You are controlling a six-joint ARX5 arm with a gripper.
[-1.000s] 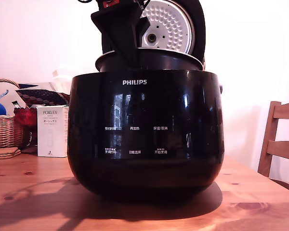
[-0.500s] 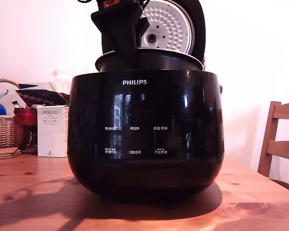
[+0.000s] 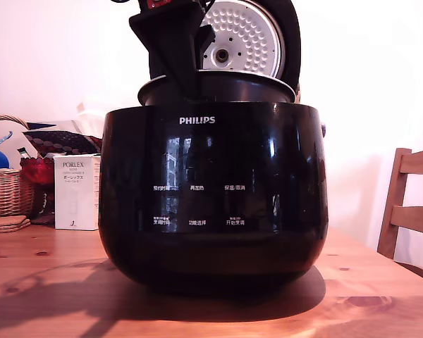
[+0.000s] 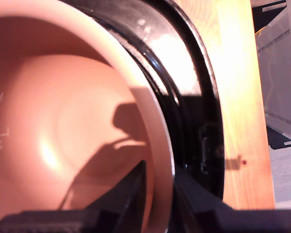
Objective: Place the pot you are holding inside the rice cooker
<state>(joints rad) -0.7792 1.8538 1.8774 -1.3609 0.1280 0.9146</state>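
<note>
Wooden surface (image 3: pixel 42 282) fills the lower frame of the exterior view, with a chair (image 3: pixel 409 204) at the right edge and a basket (image 3: pixel 5 186) and white box (image 3: pixel 76 191) at the left. Centre frame stands the cooker (image 3: pixel 213 190), lid raised. The pot (image 3: pixel 254 88) sits in its opening, rim showing above the body. The gripper (image 4: pixel 157 194) has its jaws clamped on the pot's rim, one inside, one outside.

Wooden table (image 3: pixel 42 282) under rice cooker (image 3: pixel 213 190), perhaps box (image 3: pixel 77 191).
</note>
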